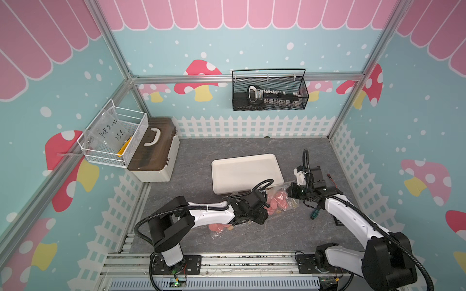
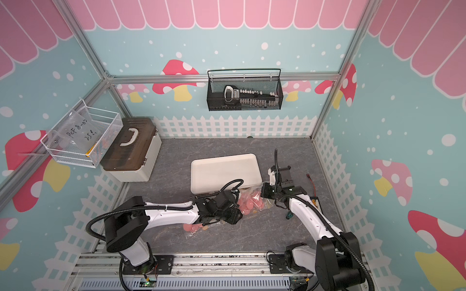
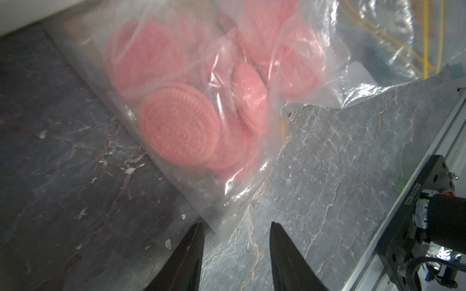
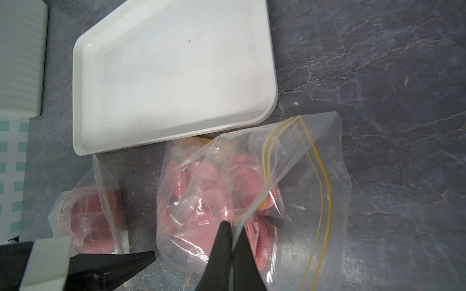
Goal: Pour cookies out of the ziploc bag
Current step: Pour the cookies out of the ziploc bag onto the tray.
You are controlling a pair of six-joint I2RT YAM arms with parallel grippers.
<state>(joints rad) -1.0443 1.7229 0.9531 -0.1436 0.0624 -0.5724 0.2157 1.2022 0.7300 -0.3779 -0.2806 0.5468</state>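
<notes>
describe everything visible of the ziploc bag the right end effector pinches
Clear, crinkled plastic ziploc bag with a yellow zip line, mouth gaping open. It holds pink ridged cookies and lies on the grey table beside the white tray. The right end effector is shut on its rim; the left end effector stands open at one corner.

White arms (image 1: pixel 209 216), black joints (image 1: pixel 164 231); ribbed black cables (image 1: pixel 164 210); left tool (image 3: pixel 236 223) black, perhaps matte.
</notes>
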